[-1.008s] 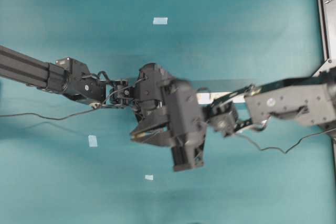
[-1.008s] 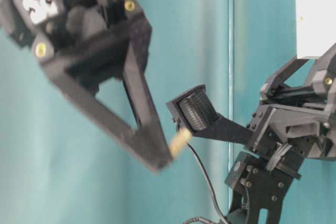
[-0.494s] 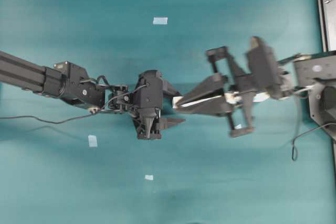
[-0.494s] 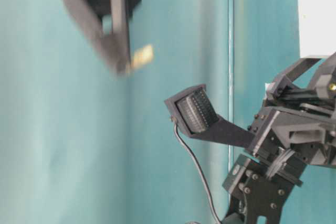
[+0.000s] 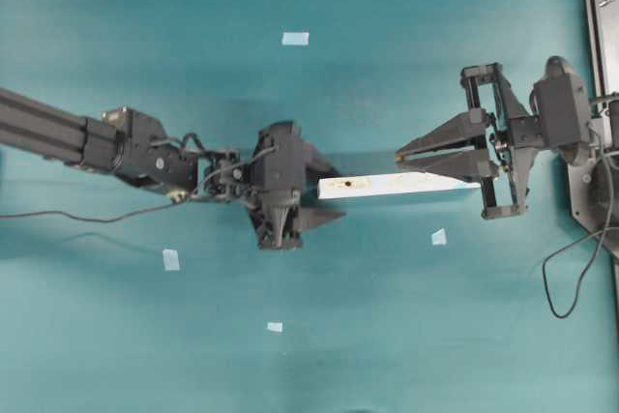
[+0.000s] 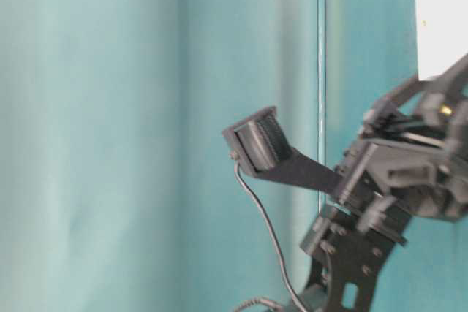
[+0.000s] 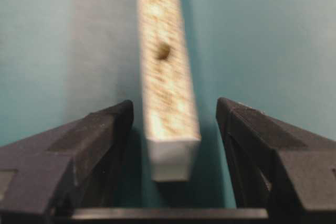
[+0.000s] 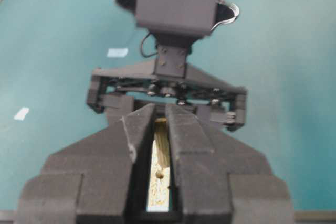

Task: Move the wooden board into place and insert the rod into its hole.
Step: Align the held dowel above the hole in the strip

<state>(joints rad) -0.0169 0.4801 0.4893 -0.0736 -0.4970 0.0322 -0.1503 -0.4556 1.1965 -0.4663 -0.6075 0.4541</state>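
The long off-white wooden board (image 7: 167,93) lies lengthwise between the half-open, empty left gripper (image 7: 173,129) fingers; right gripper (image 5: 401,157) pinched shut.

teal table (image 5: 145,336), pale tape squares (image 5: 295,39)

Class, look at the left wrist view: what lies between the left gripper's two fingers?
The end of the wooden board lies between the left gripper's fingers, teal gaps either side.

Teal table (image 5: 387,336) filling the whole overhead frame. Wooden board (image 5: 397,184) lying flat right of center, plus four pale tape squares (image 5: 295,39) scattered top-center, lower-left, bottom-center, lower-right.
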